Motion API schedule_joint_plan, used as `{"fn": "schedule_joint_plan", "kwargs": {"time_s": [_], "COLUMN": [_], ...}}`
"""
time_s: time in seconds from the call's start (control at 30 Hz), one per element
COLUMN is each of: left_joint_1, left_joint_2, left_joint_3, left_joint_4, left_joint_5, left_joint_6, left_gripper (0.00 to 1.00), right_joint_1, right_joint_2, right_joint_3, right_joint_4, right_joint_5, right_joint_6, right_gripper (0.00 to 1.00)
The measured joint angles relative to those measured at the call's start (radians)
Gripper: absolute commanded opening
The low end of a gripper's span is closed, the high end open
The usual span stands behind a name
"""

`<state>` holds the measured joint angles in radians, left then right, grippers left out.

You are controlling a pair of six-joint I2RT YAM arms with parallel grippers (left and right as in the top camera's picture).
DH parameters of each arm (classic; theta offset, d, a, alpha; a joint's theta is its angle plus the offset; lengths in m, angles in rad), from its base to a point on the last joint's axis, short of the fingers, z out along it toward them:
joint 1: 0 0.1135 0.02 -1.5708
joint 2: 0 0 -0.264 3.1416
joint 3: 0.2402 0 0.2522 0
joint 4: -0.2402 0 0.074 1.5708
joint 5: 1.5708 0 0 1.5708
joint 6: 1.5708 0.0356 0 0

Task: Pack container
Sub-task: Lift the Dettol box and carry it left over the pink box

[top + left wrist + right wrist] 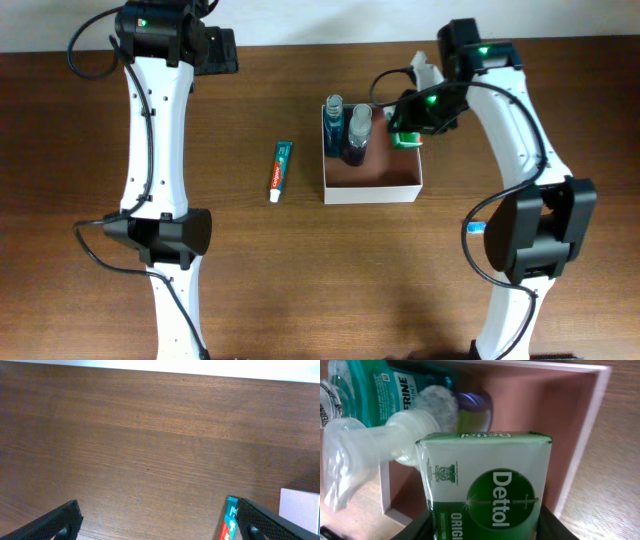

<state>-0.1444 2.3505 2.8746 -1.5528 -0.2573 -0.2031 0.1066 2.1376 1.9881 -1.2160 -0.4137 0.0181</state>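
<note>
The container (pixel 372 193) sits near the middle of the counter (pixel 230 120): a square, shallow box with white walls and a pinkish-brown floor, most of that floor bare.

Your right jaws are clamped on a green Dettol soap bar (pixel 490 495), one dark finger (pixel 560 527) pressed to each side of it. They hold it over the container's 2 o'clock corner (pixel 405 138).

Your left jaws are spread wide and hold nothing. Their two fingers (pixel 55 522) show at the lower corners of the left wrist view, the left one over bare wood, the right one over the edge of the toothpaste tube.

Inside the container, along its 12 o'clock wall, stand a teal mouthwash bottle (pixel 333 120) at 11 o'clock and a dark blue bottle (pixel 358 138) just beside it. A clear pump head (pixel 395 445) shows close to the soap in the right wrist view; it tops the dark blue bottle inside the box.

A toothpaste tube (pixel 281 170) lies flat on the counter at 9 o'clock of the container, apart from it.
</note>
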Motion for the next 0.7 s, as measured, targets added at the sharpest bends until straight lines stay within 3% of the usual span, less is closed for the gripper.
{"fn": "schedule_joint_plan", "kwargs": {"time_s": [0.7], "left_joint_1": [0.0], "left_joint_2": [0.0], "left_joint_3": [0.0], "left_joint_4": [0.0], "left_joint_5": [0.0], "left_joint_6": [0.0], "left_gripper": [0.99], "right_joint_1": [0.051], "right_joint_2": [0.0], "right_joint_3": [-0.076], "right_joint_4": [0.107], "right_joint_5": [0.162], "right_joint_6": [0.061], "right_gripper": [0.38]}}
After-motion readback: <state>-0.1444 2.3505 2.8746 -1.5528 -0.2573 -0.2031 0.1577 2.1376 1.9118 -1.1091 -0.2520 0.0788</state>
